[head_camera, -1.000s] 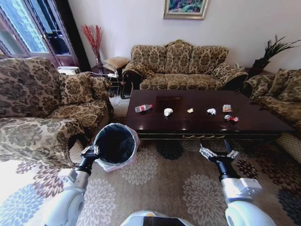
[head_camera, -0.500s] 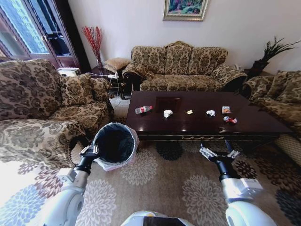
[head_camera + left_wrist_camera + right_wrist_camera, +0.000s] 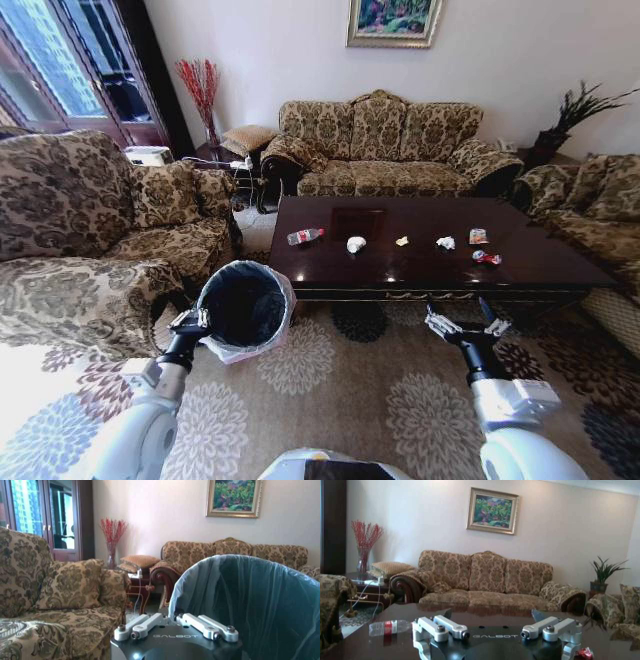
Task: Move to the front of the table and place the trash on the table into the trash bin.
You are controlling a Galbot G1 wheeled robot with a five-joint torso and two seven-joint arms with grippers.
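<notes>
So the left gripper sits low, pressed right up against the rim of the trash bin, and from the wrist camera its jaws look closed on it, holding the bin. The bin's bag wall is between the fingertips, so if the base rolls forward with the arm held like that, the bin comes along with it.

Moving right, the table is ahead of both jaws with the trash in a row on top: bottle, white paper ball, a small yellowish scrap, another paper bit, then the wrappers. All of it is well beyond the jaws, nothing grabbed yet.

The right gripper hangs with jaws spread wide, empty, just short of the table's front edge and higher than the top. Driving closer at that height would take the fingers over the edge. And the bottle will likely roll if nudged.
</notes>
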